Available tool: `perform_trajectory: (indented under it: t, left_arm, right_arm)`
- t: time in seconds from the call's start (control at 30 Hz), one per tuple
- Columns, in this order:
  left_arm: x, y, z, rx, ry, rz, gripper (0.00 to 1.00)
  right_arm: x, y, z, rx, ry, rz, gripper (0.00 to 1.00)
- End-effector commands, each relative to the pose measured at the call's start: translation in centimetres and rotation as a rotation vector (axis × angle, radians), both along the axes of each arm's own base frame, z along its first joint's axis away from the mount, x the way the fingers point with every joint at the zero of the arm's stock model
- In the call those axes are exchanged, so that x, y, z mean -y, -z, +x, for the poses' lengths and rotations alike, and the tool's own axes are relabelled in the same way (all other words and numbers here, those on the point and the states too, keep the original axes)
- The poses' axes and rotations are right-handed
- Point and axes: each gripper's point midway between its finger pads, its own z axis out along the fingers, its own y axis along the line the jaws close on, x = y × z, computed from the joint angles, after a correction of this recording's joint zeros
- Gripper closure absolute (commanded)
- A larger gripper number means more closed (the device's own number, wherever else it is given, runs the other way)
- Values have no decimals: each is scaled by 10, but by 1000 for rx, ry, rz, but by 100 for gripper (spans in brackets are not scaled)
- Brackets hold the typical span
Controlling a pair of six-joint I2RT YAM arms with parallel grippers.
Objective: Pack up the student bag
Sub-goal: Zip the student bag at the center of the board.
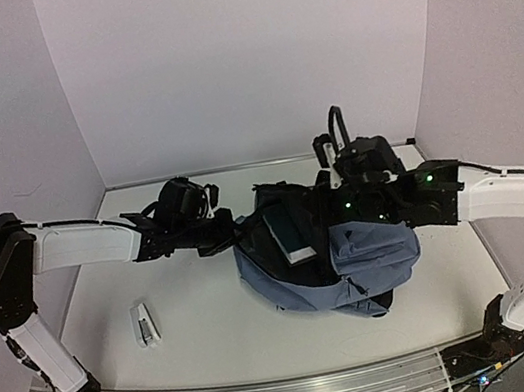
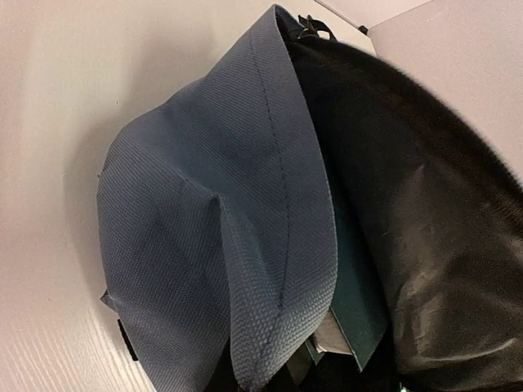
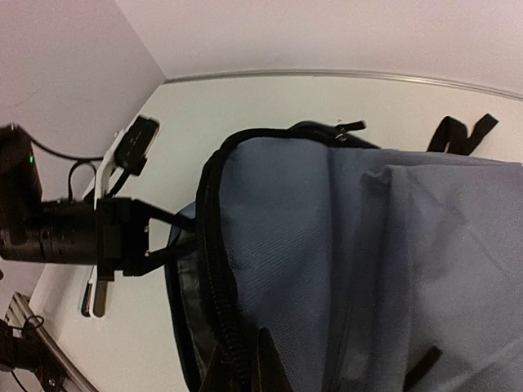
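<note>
The student bag (image 1: 339, 258), blue-grey with black zippers, lies in the middle of the table with its main mouth held apart. A dark green book (image 1: 289, 236) sits inside against the dark lining (image 2: 441, 245). My left gripper (image 1: 232, 234) is shut on the bag's left rim; the left wrist view shows the blue fabric (image 2: 229, 204) running down into the jaws with the book (image 2: 359, 302) beside it. My right gripper (image 1: 345, 205) is shut on the zipper edge (image 3: 216, 269) at the right side of the mouth, and its fingertips (image 3: 274, 369) show at the bottom of the right wrist view.
A small white stapler-like object (image 1: 144, 323) lies on the table at the front left, apart from the bag. Black straps (image 3: 462, 132) trail behind the bag towards the back wall. Walls close the table on the left, back and right.
</note>
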Motion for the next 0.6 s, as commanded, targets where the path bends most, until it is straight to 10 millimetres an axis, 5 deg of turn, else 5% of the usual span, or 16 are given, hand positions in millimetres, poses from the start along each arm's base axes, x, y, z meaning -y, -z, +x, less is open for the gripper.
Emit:
perform_trajectory:
  t: [0.0,0.13,0.27,0.4,0.57]
  left_arm:
    - [8,-27,15,69,34,-88,100]
    - [-11,-14,19,37,-1,-97,100]
    - [-17,-13,22,28,21,-122,100]
    - [-16,-18,29,41,58,-130,100]
    - [-25,-16,48,38,56,-147,99]
  right_arm:
    - [-46,12,-12,-14,-81,6,100]
    - [-74,19,-26,-30,-127,-1,95]
    - [-89,20,-40,-37,-171,-2,61]
    - [-80,25,-52,-78,-166,-34,36]
    - [-53,26,-73,-136,-136,-78,29]
